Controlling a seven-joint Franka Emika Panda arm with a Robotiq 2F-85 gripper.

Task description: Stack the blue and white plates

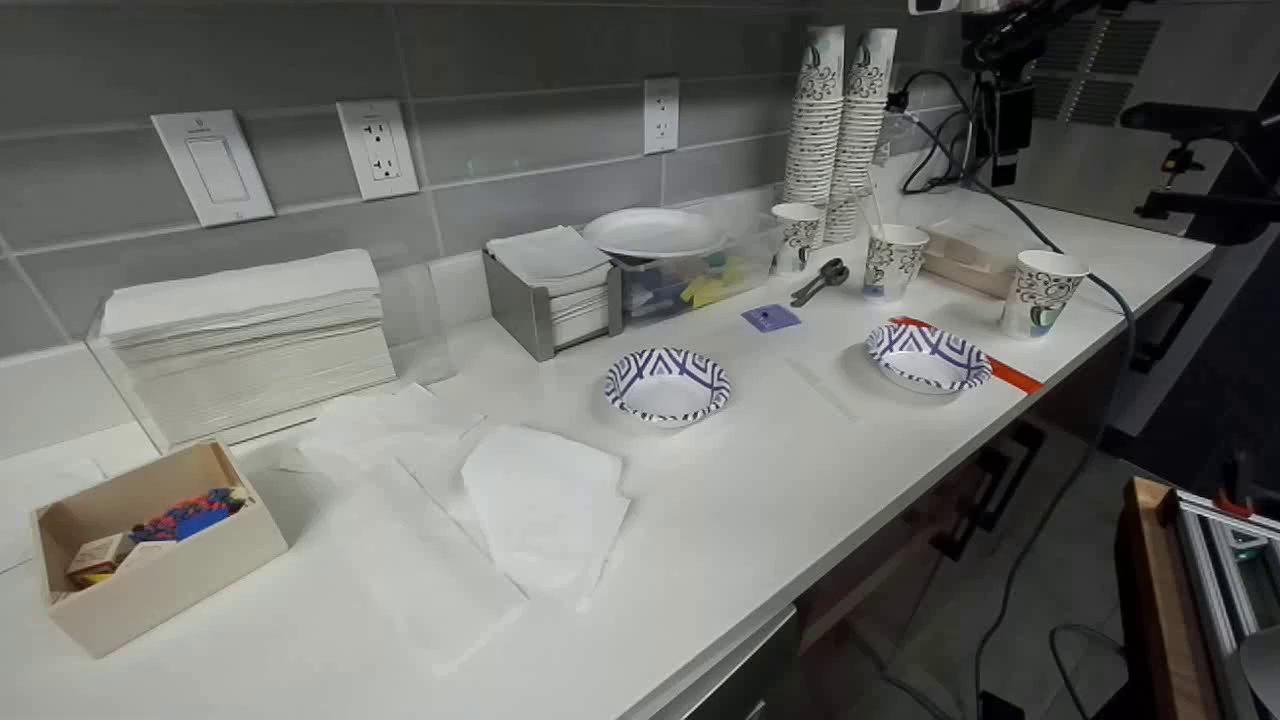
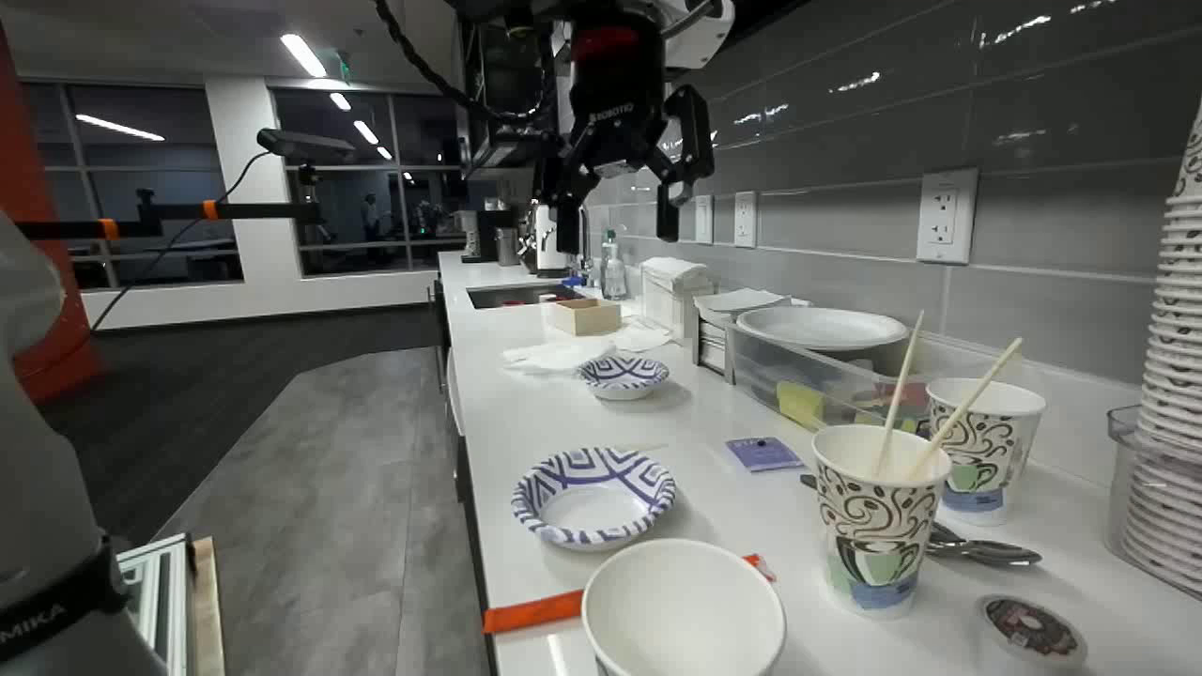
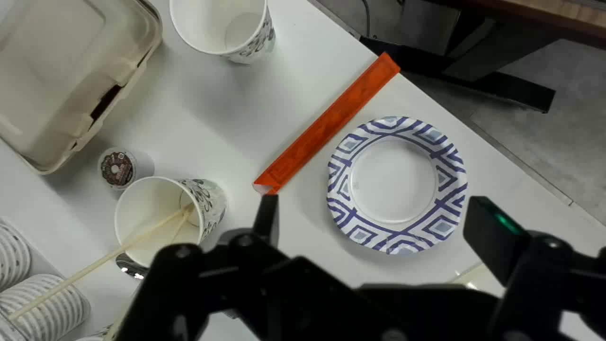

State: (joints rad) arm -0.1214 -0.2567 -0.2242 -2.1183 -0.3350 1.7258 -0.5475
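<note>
Has, in an exterior view, a left plate (image 1: 668, 390) on the surface (image 1: 760, 490), apart from a right plate (image 1: 928, 366), with loose napkins (image 1: 545, 500) leftward and a bin (image 1: 757, 262) behind. Has a cup (image 1: 1043, 298) right of both and, in the wrist view, a strip (image 3: 329, 122) just beside the right plate.

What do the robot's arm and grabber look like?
The gripper is black, with two jointed fingers and the word ROBOTIQ on it. A twisted black cable runs nearby. The arm looks pale grey and rounded, with a black band showing the letters MIKA.
</note>
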